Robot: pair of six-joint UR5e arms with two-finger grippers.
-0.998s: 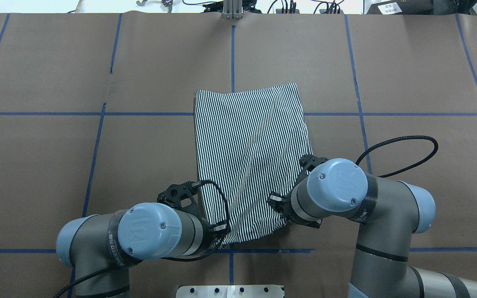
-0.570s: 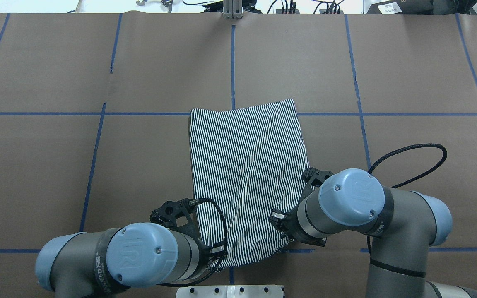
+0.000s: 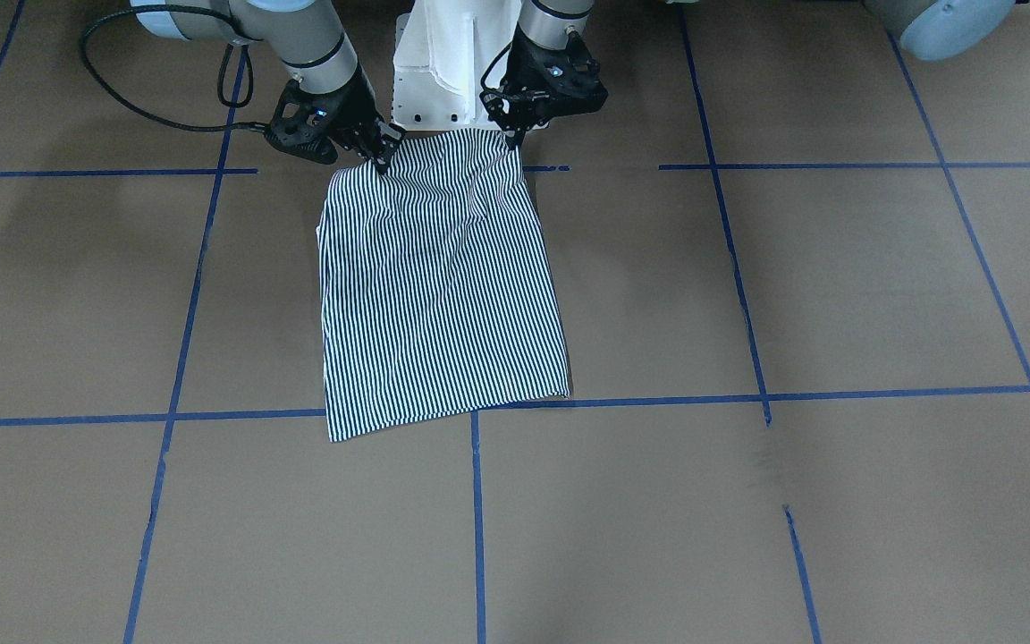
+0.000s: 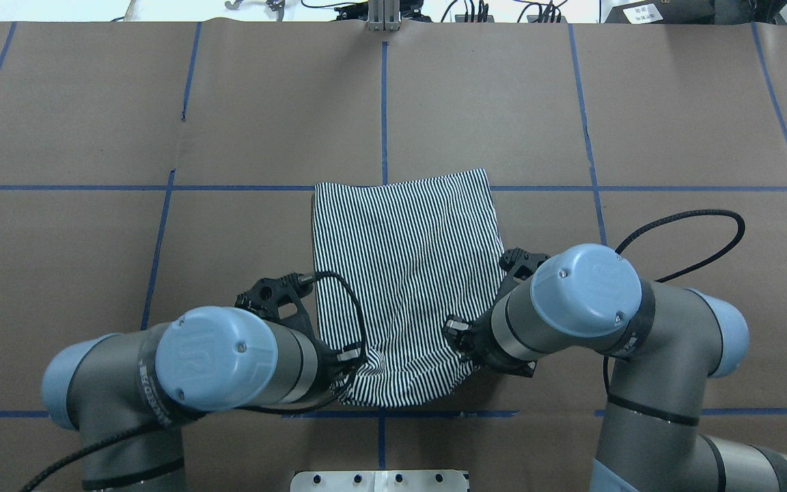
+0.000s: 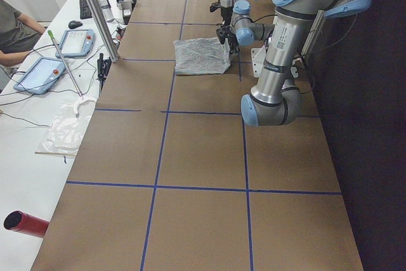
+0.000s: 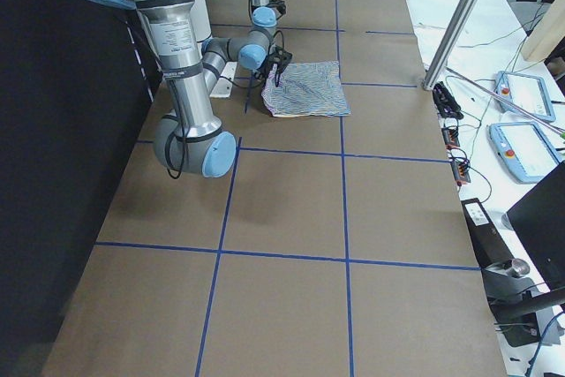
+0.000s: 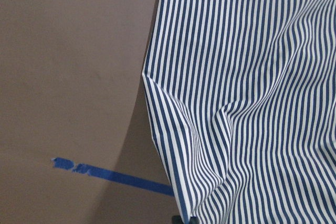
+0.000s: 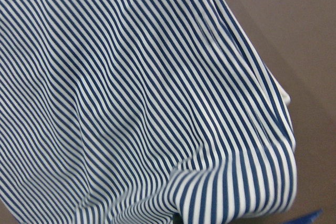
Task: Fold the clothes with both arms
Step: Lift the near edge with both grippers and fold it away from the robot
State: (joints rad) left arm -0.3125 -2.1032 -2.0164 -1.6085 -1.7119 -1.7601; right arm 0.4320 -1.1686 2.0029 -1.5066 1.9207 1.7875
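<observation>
You see the left hand (image 3: 513, 136) and right hand (image 3: 381, 159) each pinching a corner of the striped shirt (image 3: 439, 286); the arm caps (image 4: 216, 357) read UR.

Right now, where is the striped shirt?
In the front-facing view, the striped shirt lies at upper centre, its robot-side corners pinched by the left gripper and right gripper.

A soft navy-and-white striped shirt (image 4: 407, 266) lies on the brown worktop (image 4: 93, 273) as a narrow folded panel, its stripes running lengthwise. The far end rests flat across a blue tape line (image 4: 127, 187). The end nearest the robot's base is raised and rumpled, sagging between its two corners. The left pincer (image 3: 515, 136) nips one corner and the right pincer (image 3: 383, 161) the other, both closed on cloth. The grey-silver jointed left arm (image 4: 229, 359) and right arm (image 4: 571, 307), capped in light blue, bend inward over that end.
</observation>
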